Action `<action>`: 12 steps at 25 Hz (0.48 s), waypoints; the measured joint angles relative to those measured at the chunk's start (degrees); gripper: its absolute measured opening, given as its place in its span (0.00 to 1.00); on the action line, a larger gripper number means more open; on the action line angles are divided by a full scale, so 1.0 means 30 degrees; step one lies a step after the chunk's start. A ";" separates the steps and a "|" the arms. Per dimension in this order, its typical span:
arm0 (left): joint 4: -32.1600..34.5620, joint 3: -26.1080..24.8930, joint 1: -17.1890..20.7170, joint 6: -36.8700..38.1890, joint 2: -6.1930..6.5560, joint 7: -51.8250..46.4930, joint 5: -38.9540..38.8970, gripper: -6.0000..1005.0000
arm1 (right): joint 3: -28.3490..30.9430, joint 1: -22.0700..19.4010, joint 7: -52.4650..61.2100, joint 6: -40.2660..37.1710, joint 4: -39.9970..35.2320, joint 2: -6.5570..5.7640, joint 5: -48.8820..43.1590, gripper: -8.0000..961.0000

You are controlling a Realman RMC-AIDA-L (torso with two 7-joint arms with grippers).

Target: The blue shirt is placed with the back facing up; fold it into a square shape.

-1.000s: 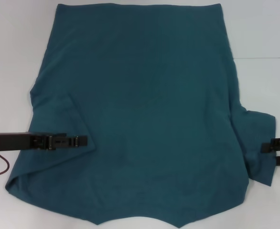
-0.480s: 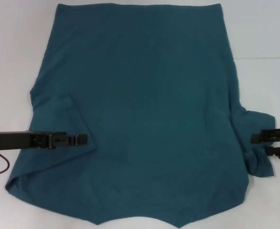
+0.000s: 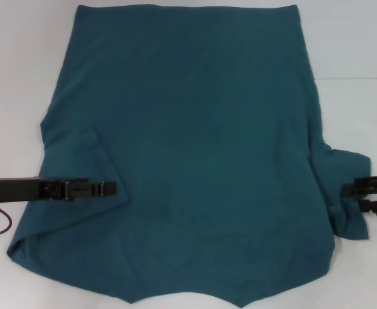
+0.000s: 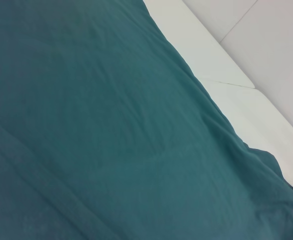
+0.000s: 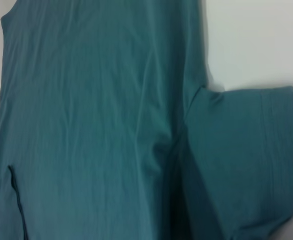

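the blue shirt (image 3: 188, 154) is spread flat on the white surface (image 3: 21, 64), hem at the far end and neckline at the near edge, and it takes up most of the head view. its left sleeve is folded inward over the body, and the left jaws (image 3: 108, 189) lie low over that fold, pointing toward the middle of the shirt. seen side-on, they are fully open, and no fabric is held. in the left wrist view only shirt fabric (image 4: 111, 130) and a strip of surface (image 4: 236, 60) are shown. the right jaws (image 3: 350, 189) sit at the outer edge of the right sleeve, which is still spread out sideways; they are seen over the sleeve's cloth, and how far open they are cannot be told. in the right wrist view the sleeve (image 5: 241, 160) is seen lying flat beside the shirt body.
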 joint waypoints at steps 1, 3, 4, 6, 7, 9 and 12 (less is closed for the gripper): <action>0.0000 -0.0001 0.0000 -0.0010 0.0002 -0.0006 0.0002 0.96 | 0.0001 -0.0002 -0.0013 0.0001 0.0002 0.0004 0.0000 0.53; 0.0000 -0.0001 -0.0018 -0.0022 0.0003 -0.0023 0.0004 0.96 | 0.0005 0.0002 -0.0068 -0.0018 0.0002 0.0032 -0.0001 0.53; 0.0000 -0.0001 -0.0018 -0.0022 0.0003 -0.0023 0.0004 0.96 | 0.0006 0.0015 -0.0089 -0.0051 0.0003 0.0041 -0.0001 0.53; 0.0000 0.0000 -0.0037 -0.0022 0.0003 -0.0039 0.0004 0.96 | -0.0011 0.0037 -0.0096 -0.0106 0.0003 0.0039 -0.0005 0.53; 0.0000 -0.0001 -0.0037 -0.0022 0.0002 -0.0040 0.0004 0.96 | -0.0036 0.0040 -0.0086 -0.0108 0.0003 0.0030 -0.0013 0.52; 0.0000 0.0000 -0.0027 -0.0022 0.0003 -0.0043 0.0004 0.96 | -0.0114 0.0044 -0.0037 -0.0087 0.0003 -0.0003 -0.0025 0.52; 0.0000 -0.0001 -0.0022 -0.0023 0.0003 -0.0043 0.0004 0.96 | -0.0207 0.0048 0.0008 -0.0019 0.0002 -0.0031 -0.0032 0.38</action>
